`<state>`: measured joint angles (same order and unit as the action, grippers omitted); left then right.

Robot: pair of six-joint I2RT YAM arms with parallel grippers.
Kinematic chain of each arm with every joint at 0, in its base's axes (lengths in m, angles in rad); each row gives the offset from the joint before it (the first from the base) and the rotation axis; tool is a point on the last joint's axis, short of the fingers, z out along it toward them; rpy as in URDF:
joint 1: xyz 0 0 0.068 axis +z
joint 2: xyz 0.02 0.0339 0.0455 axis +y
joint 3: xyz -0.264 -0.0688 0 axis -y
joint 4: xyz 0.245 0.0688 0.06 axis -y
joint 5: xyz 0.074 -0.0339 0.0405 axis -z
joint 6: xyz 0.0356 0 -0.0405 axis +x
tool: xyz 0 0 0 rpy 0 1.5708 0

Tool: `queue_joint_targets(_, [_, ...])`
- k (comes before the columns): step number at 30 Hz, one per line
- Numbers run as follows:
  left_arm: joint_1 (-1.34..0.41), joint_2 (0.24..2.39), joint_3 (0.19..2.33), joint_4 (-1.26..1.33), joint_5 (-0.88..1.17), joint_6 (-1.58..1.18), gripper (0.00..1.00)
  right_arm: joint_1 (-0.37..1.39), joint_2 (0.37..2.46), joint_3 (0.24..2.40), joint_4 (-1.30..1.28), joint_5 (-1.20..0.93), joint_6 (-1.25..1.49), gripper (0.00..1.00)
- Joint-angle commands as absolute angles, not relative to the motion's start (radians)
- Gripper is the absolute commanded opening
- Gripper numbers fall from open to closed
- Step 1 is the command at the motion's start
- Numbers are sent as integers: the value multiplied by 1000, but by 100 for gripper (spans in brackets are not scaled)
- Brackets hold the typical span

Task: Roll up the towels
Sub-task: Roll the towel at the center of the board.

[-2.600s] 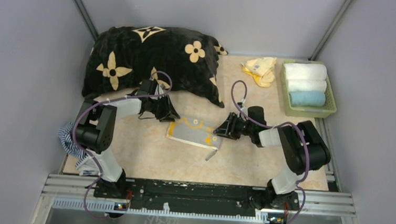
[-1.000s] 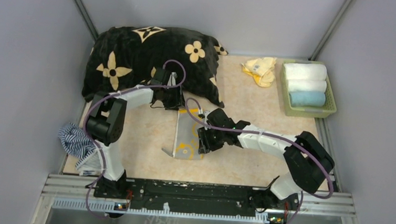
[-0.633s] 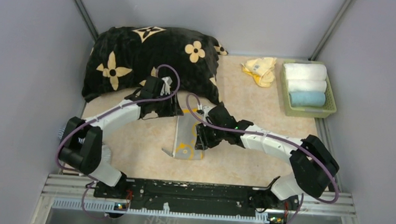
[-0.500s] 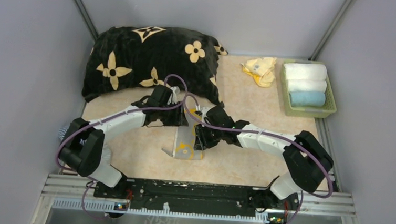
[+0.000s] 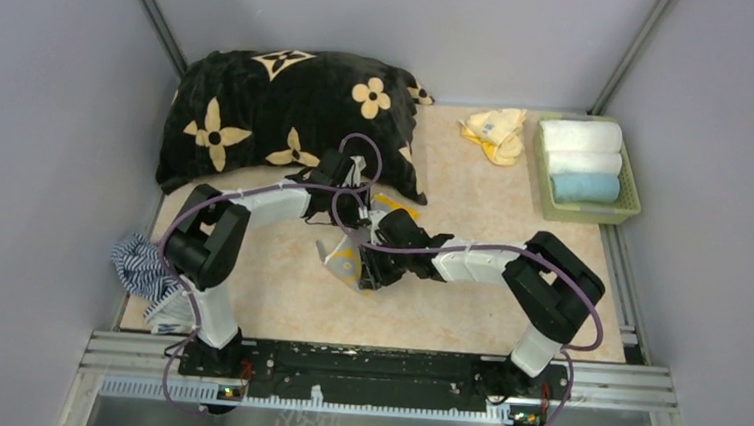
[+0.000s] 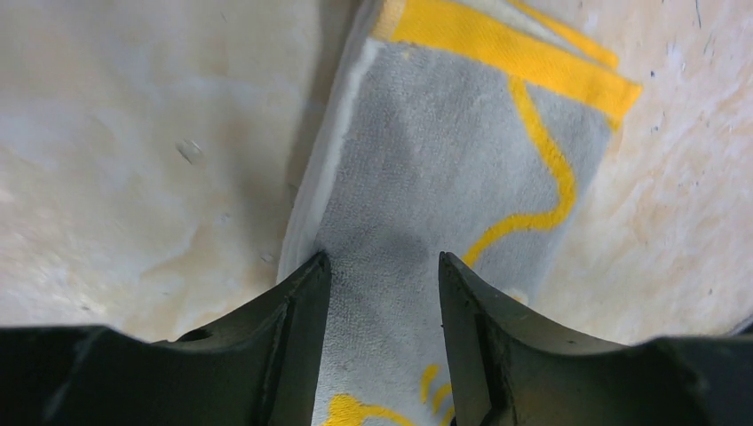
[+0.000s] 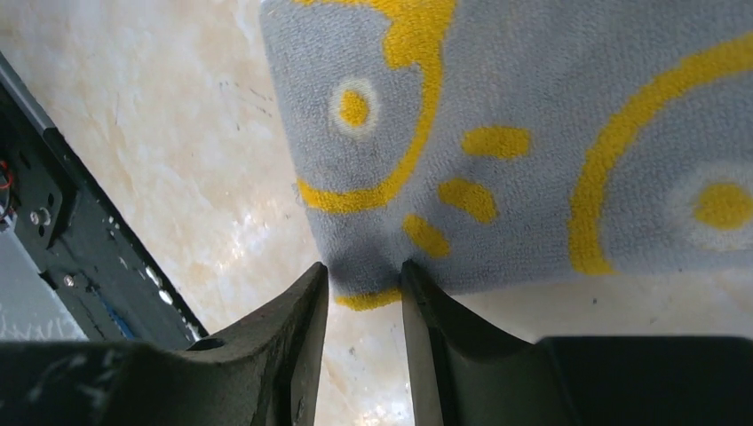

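Left hand [image 6: 382,268] over the grey-and-yellow towel [image 6: 444,160] with jaws partly spread, right hand [image 7: 364,277] at a corner of it with jaws narrow, towel lying flat at mid tabletop [image 5: 277,291], near the black cushion [image 5: 260,105], yellow towel [image 5: 496,133] by the far edge.

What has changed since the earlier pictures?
The grey towel, first flat and crosswise, was turned lengthwise, then turned at a slant, still flat under the left tool and right tool, which are partly open and came closer together. The cushion, yellow towel and basket stayed.
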<state>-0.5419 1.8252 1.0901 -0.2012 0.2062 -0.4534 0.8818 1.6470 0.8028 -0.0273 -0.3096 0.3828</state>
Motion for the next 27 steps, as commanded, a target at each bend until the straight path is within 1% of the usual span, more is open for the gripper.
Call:
queue_joint_targets(1, [-494,1852,1153,-234,123,-371,55,921,1682,905,-42,-260,325,37])
queue_joint_targets(4, [-466,1781,1128,-252,133,-394,57,935,1662,938,-102,-181,277,38])
queue_joint_targets(6, [-447,1725,1087,-264,143,-426,58,952,1612,956,-139,-124,246,39])
queue_joint_targets(11, [-401,1559,952,-282,178,-530,60,1034,1617,1021,-221,33,147,40])
queue_joint_targets(19, [-323,1312,757,-371,168,-673,63,1106,1733,1118,-279,98,41,40])
queue_joint_targets(23, [-289,1240,660,-385,175,-725,63,1132,1774,1132,-302,119,28,40])
queue_joint_targets(27, [-282,1211,613,-401,183,-757,63,1140,1799,1116,-311,149,28,40])
